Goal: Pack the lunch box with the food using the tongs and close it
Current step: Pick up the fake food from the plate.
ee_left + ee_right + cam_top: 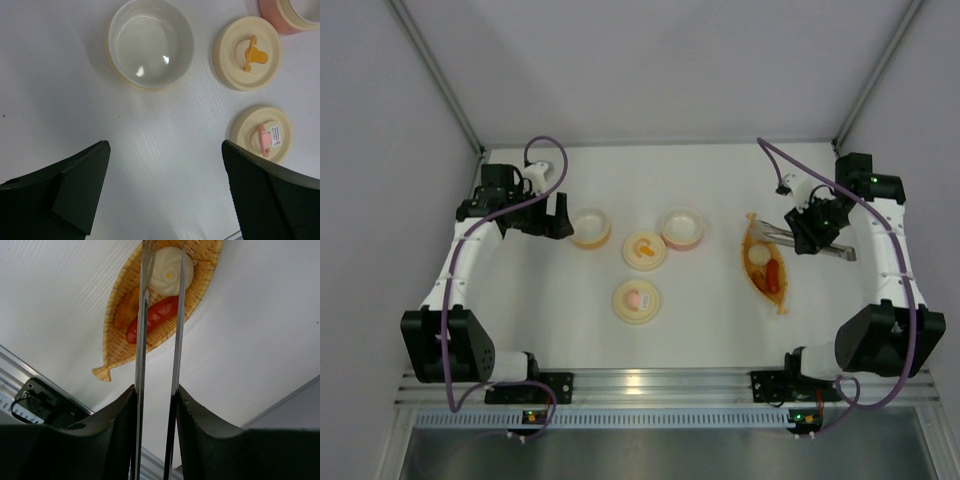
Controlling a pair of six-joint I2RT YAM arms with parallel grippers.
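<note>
Two slim arms of the tongs (142, 340), pinched mid-length by the right gripper (156, 390) — light, springy, probably slippery; left gripper (165, 150) spread.

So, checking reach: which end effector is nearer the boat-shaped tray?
Right. Right end effector, gripping the tongs, is beside the tray; left end effector is far across, by the bowl.
</note>
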